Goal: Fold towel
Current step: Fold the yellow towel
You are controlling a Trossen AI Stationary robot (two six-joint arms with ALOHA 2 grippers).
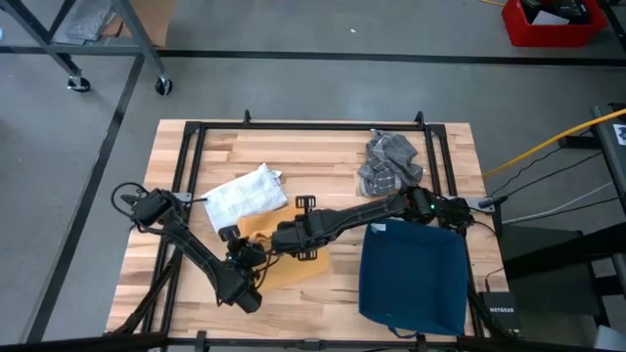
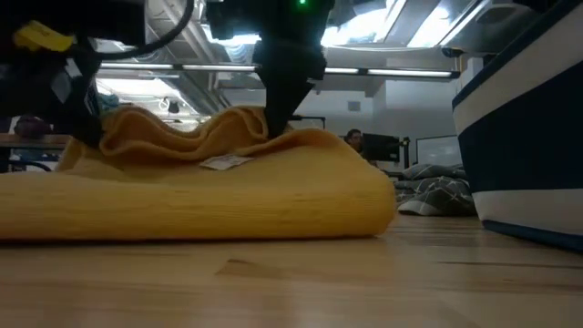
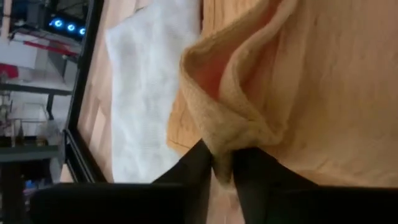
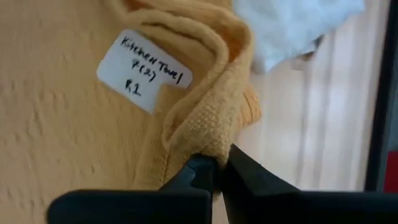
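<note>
The wooden table carried 4 cloth items. Largest was a dark blue bin-like thing at the right front, then the yellow towel, which lay at the centre front, mostly hidden under the 2 arms in the high view. A white cloth lay just beside the towel toward the far side, and a grey checked cloth sat well apart near the far right corner.

Step in hand, as I judged it: the fold itself, mid-carry. Both grippers had a raised edge of the towel, and the low view showed that edge humped above the flat body of the cloth.

The right gripper was clenched on a doubled corner of the towel, beside a white label marked "Kitchen Towel". The left gripper had a gathered fold of towel between its fingers; the cloth still sat in the gap (whether the pinch was firm or loosening I could not tell).

Next move, in my judgement: both held corners needed to lie over the flat half with edges lined up before the 2 grippers let go. The bunched fold at the left gripper would likely need smoothing, or the layer could land creased.
</note>
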